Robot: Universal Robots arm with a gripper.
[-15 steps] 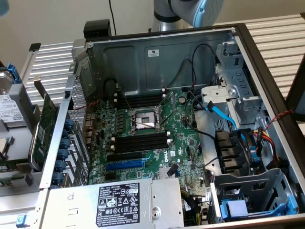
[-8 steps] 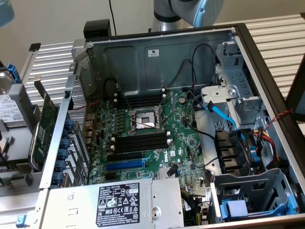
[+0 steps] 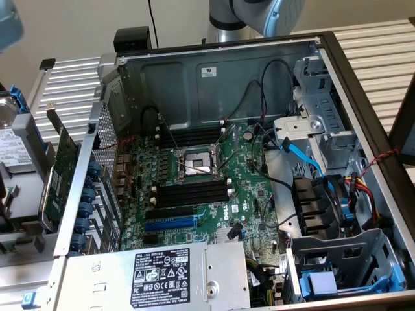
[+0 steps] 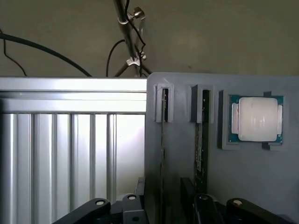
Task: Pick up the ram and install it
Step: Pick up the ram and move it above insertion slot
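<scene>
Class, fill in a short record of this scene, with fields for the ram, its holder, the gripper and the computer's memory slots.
tray: grey, slotted, with a processor in a recess
ram: on edge in a tray slot, second stick beside it
gripper: open, holding nothing, close to the ram
memory slots: black, bare

Ribbed metal tabletop (image 3: 369, 45), plain beige wall (image 4: 210, 32)

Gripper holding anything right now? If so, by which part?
Nothing is held. The gripper is open, close to the gray tray, and both ram sticks stand on edge in their tray slots, ungripped.
</scene>
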